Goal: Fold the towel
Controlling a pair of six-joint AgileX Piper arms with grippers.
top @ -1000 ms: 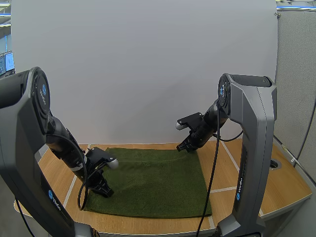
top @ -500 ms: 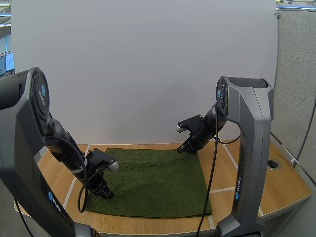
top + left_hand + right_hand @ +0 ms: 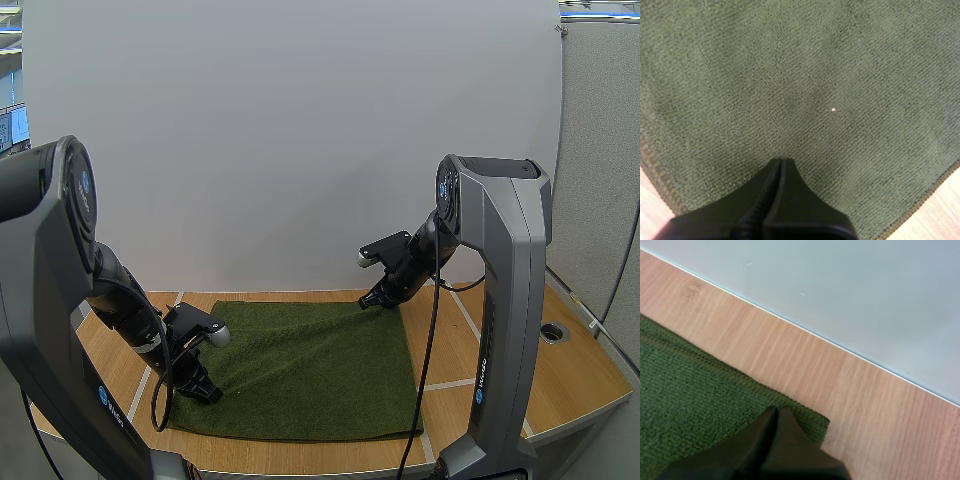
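Observation:
A dark green towel (image 3: 310, 365) lies spread flat on the wooden table (image 3: 500, 350). My left gripper (image 3: 205, 392) is down at the towel's near left corner. In the left wrist view its fingers (image 3: 781, 162) lie together as one wedge, pressing on top of the towel (image 3: 790, 75), and a faint crease runs away from the tip. My right gripper (image 3: 370, 300) sits at the far right corner. In the right wrist view its closed tips (image 3: 777, 411) press on top of the towel (image 3: 685, 385), just inside the corner.
A white backdrop (image 3: 300, 150) stands close behind the table's far edge. A round hole (image 3: 553, 331) is set in the table at the right. Bare wood (image 3: 790, 355) lies between the towel's far edge and the backdrop, and pale lines cross the tabletop.
My left gripper has drawn back to the left with the near corner, and the towel's near edge has slid a little left with it. A low ridge has risen. The right gripper has barely shifted.

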